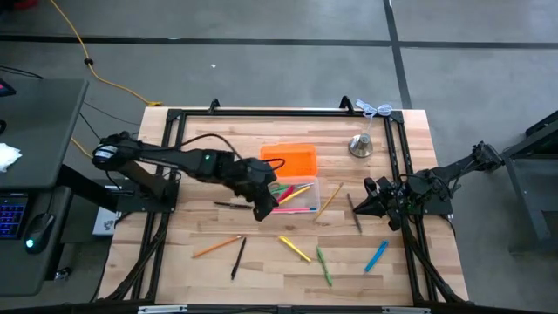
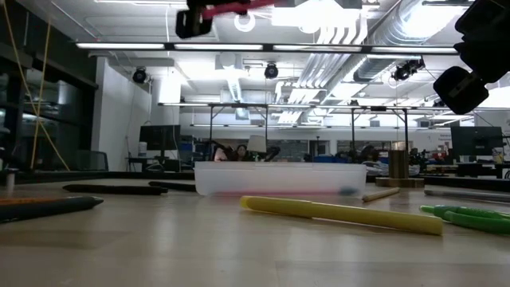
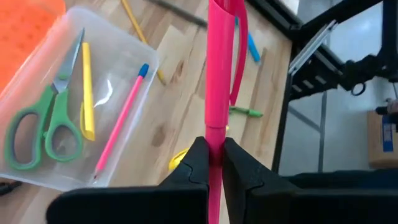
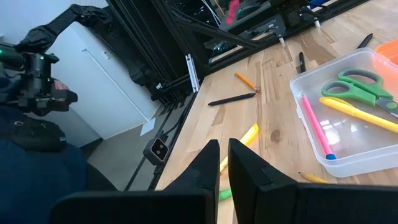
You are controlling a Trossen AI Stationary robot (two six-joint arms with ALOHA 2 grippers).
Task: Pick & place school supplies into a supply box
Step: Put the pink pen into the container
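Observation:
The clear supply box (image 1: 307, 206) lies mid-table with its orange lid (image 1: 293, 160) swung open toward the far side. Inside it lie green-handled scissors (image 3: 43, 124), a yellow marker (image 3: 86, 93) and a pink pencil (image 3: 121, 121). My left gripper (image 1: 263, 202) hangs above the box's left end, shut on a pink pen (image 3: 217, 68). Other pens and pencils lie loose on the table: orange (image 1: 218, 247), black (image 1: 237, 257), yellow (image 1: 295, 249), green (image 1: 324, 266) and blue (image 1: 377, 255). My right gripper (image 1: 370, 199) waits at the right, shut with nothing in it. My left gripper pinches the pink pen's barrel (image 3: 214, 135), just behind the seam of its cap, between the two fingers. The pen runs across the fingers and sticks out to the side, clip end foremost. It is lifted clear, above the box and table.
A silver bell (image 1: 361, 146) stands at the far right of the table. A pencil (image 1: 330, 199) and a dark pen (image 1: 355, 212) lie between the box and my right gripper. A black pen (image 1: 231, 205) lies left of the box. Black frame rails (image 1: 261, 112) edge the table.

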